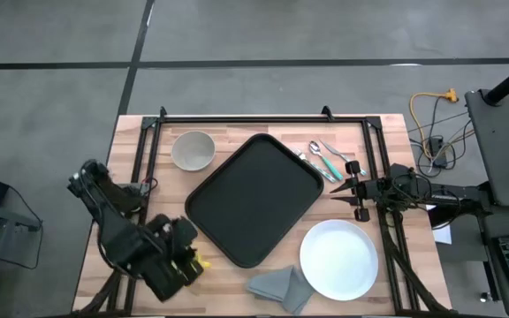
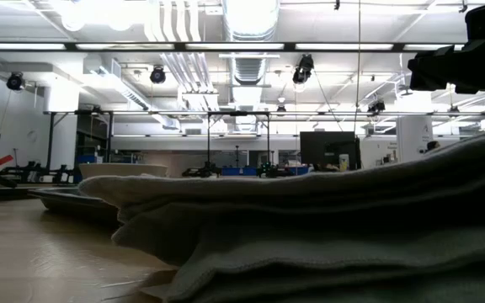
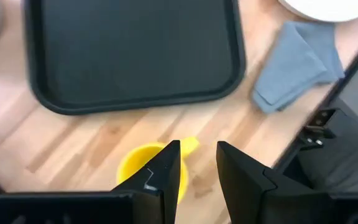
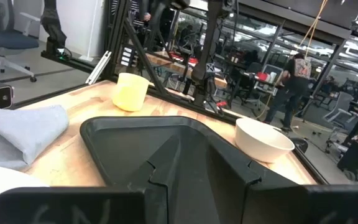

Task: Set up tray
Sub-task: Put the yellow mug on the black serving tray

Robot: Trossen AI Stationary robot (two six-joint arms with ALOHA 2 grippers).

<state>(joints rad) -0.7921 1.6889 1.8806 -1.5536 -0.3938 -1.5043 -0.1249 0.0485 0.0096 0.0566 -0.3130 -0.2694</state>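
The black tray (image 1: 254,199) lies skewed on the middle of the table; it also shows in the left wrist view (image 3: 129,50) and the right wrist view (image 4: 160,149). My left gripper (image 1: 182,253) (image 3: 197,163) is open above a yellow cup (image 3: 138,167) (image 4: 131,91) that stands on its base near the table's near left. One finger (image 3: 166,171) overlaps the cup in the left wrist view. My right gripper (image 1: 355,189) (image 4: 197,171) is open at the table's right side, level, facing the tray.
A white bowl (image 1: 193,149) stands at the far left, cutlery (image 1: 325,160) lies at the far right, a round white plate (image 1: 338,258) sits near right, and a folded grey napkin (image 1: 281,287) (image 2: 327,227) lies at the near edge. Black frame rails (image 1: 254,118) border the table.
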